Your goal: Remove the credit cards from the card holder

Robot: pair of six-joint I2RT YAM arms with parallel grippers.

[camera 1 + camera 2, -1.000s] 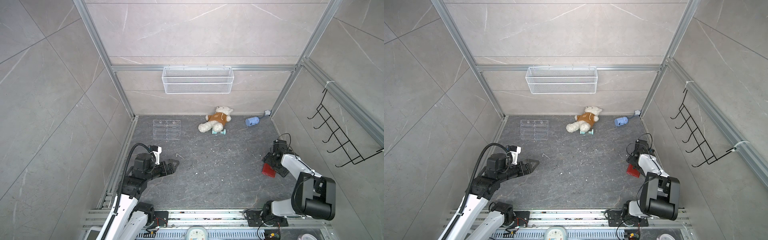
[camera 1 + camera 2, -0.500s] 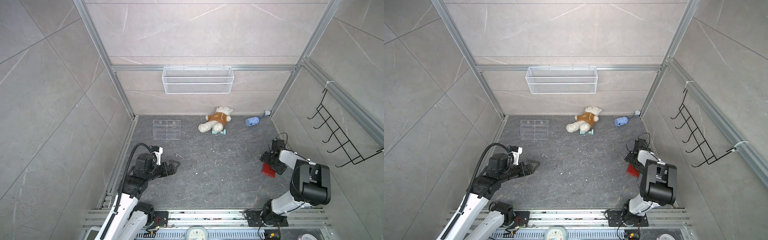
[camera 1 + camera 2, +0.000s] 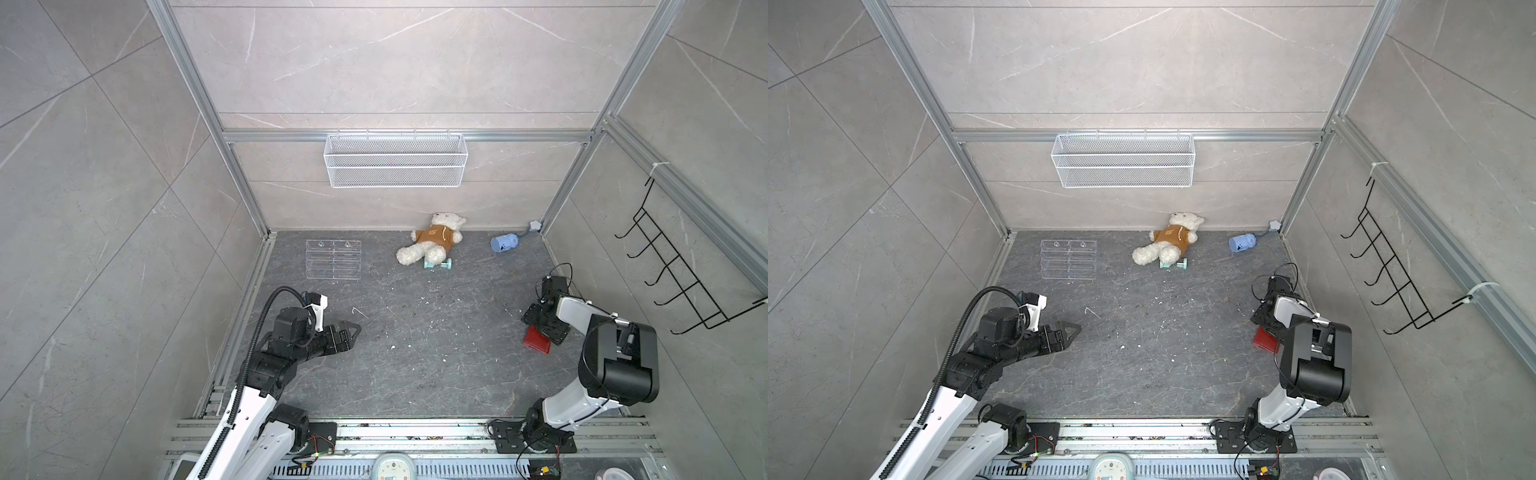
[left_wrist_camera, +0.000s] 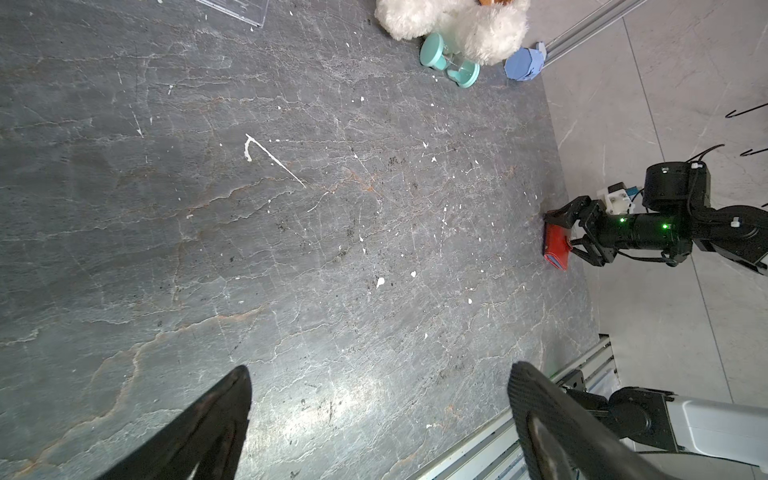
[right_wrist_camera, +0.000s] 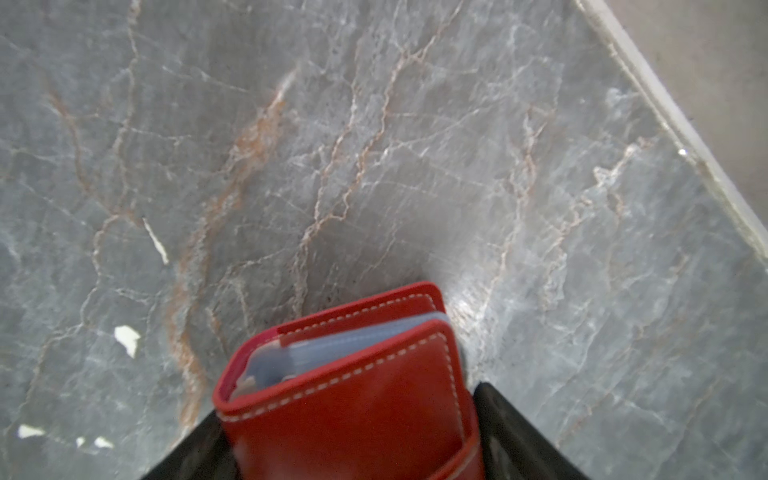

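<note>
Since a second ago the right arm's bulky dark link has shifted upward in both top views, and the right end effector (image 3: pixel 543 326) has narrowed its jaws around the card holder (image 3: pixel 536 341), which has not budged. The left arm has only crept a little toward the middle.

From the right wrist, the dark fingers (image 5: pixel 511 428) stand close against either side of the red holder. I cannot tell whether they already squeeze it or merely flank it. The holder lies folded on the grey tabletop (image 3: pixel 415 353) at the right middle of both top views, near the tabletop's right edge and the wall. Its covers gape slightly at the free end, showing pale sleeves (image 5: pixel 332 345). The credit cards are tucked inside, out of sight.

The left end effector (image 4: pixel 380 370) is spread wide and empty at the left middle, well apart from the holder.

As I judge it, three things could go wrong:
- The smooth, flat cover may skid along the tabletop or twist out if the jaws close off-centre.
- A pinch across the covers would press the sleeves shut and trap the cards.
- A nudge toward the right edge could wedge the holder against the wall, out of the other arm's easy reach.
</note>
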